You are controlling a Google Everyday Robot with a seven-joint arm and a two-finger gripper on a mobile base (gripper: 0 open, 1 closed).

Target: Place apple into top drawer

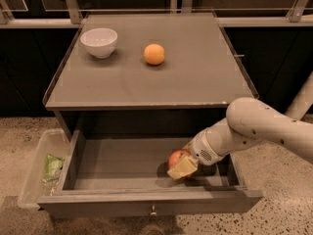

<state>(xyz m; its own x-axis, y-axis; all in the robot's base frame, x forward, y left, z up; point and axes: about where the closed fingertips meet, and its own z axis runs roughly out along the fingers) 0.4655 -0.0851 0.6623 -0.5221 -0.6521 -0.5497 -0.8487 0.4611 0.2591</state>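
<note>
The gripper [182,166], low in the open drawer [122,170] toward its right front, has its jaws clasped on the apple [176,157]. It looks firm, smooth and light, and is probably best held across its middle.

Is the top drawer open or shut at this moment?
Open: the top drawer is pulled out, its inside visible, and the hand holds the apple within it.

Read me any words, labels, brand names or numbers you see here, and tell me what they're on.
No readable text anywhere.
Green packet in the clear bin: print, if any, too blurred.
Gripper, holding the apple inside the top drawer: no markings seen.
</note>
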